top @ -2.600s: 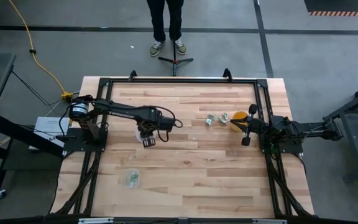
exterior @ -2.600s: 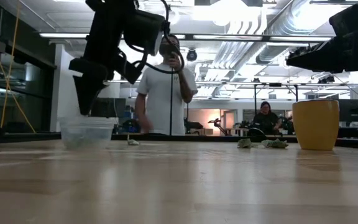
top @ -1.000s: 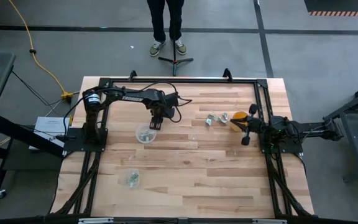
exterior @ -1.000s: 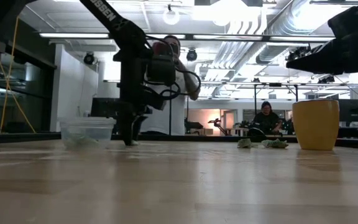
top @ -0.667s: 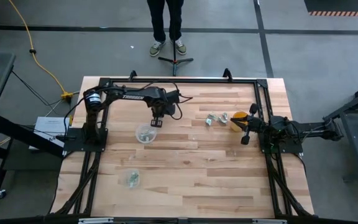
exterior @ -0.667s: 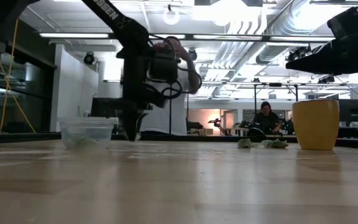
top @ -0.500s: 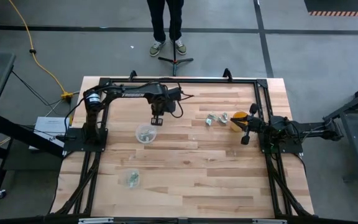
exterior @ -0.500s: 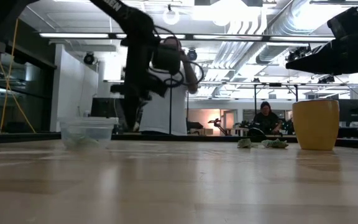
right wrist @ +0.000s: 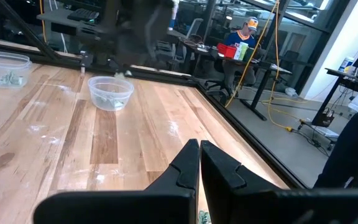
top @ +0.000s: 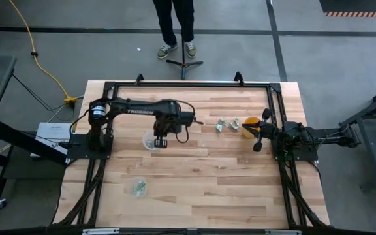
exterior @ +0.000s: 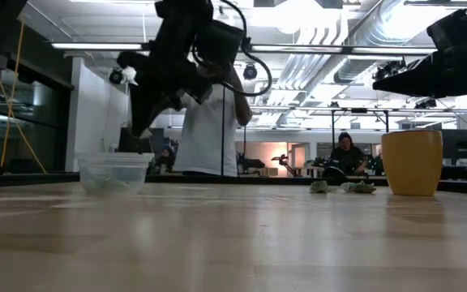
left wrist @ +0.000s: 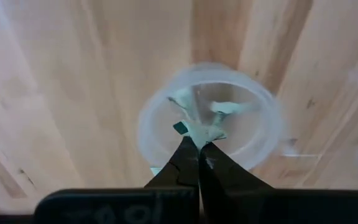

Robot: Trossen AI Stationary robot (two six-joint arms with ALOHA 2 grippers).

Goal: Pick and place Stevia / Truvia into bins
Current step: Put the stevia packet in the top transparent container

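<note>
- Two arms at the wooden table (top: 194,176). Left gripper (top: 158,140) hangs above the near rim of one clear cup (top: 150,140), on the left half of the table.
- Left wrist view: the left gripper's fingers (left wrist: 185,163) are pinched together on one pale packet (left wrist: 199,132), held directly over the cup's mouth (left wrist: 166,93). Packet is off the cup floor, in the grip.
- Inside that same cup: at least two more packets lie on the bottom (left wrist: 225,107); exact count unclear through the plastic.
- Low view: the left gripper (exterior: 140,126) is tilted above the cup (exterior: 113,173), tips just over the rim. Greenish contents show low in the cup.
- Cups counted: two. The second cup (top: 139,187) stands nearer the table's front edge, well apart from the first, with greenish packets in it; number cannot be told.
- Loose packets still on the table: a small cluster (top: 226,124) right of centre, beside a yellow cup (top: 249,126). Looks like two or three; low view shows them as a low green-white heap (exterior: 343,187) just left of the yellow cup (exterior: 412,162).
- Right gripper (top: 261,133) waits at the table's right edge, near the yellow cup. Right wrist view: its fingers (right wrist: 188,163) are closed together, nothing between them.
- One person stands beyond the far edge of the table (top: 175,26); one more sits in the room behind (exterior: 348,152).
</note>
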